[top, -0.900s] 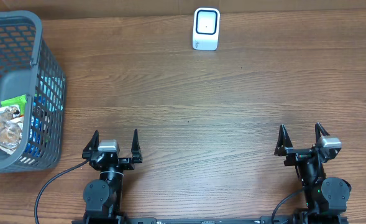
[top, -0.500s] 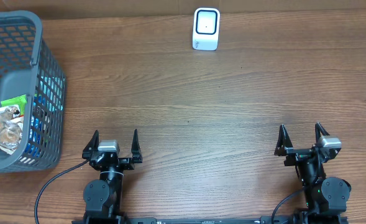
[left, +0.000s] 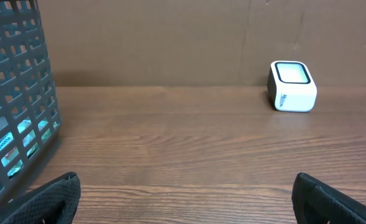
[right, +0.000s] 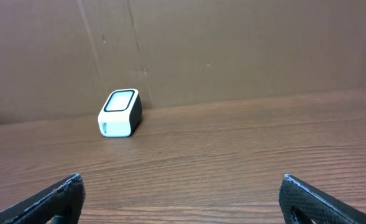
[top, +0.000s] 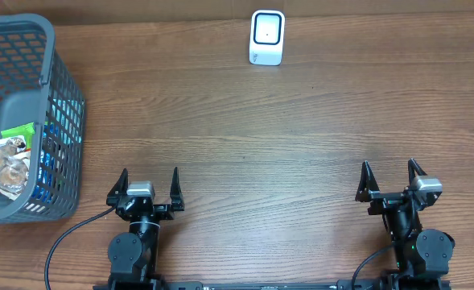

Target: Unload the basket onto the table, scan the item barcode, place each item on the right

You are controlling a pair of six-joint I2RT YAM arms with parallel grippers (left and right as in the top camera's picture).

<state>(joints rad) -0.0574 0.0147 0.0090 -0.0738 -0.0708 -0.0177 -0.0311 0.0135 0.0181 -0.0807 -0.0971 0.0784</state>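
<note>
— Across the table (top: 245,137) from the scanner (top: 267,37), the left gripper (top: 150,174) has its jaws spread wide with nothing between them. The right gripper (top: 389,166) is the same, wide and empty.

— Anything moved in the last second?

— Nothing I can see. Both arms sit where they were, so I'd say the job hasn't begun: no item picked, nothing shown to the scanner.

— Where's the item, then?

— Well to the scanner's left and nearer us, in the grey basket (top: 50,56). A crinkly silver foil packet (top: 2,165) lies on top, with a bright green pack (top: 18,131) just behind it and something blue (top: 50,157) showing through the mesh. Which one is meant for scanning, I can't tell.

— Awkward to grab?

— The foil looks slippery and easy to crush, I'd guess. The basket is a stiff plastic lattice with tall walls, so the left arm would likely have to come in from above. The scanner is a small white rounded block with a dark-rimmed glossy window, standing against brown cardboard (left: 170,37). The tabletop is matte wood-grain.
</note>
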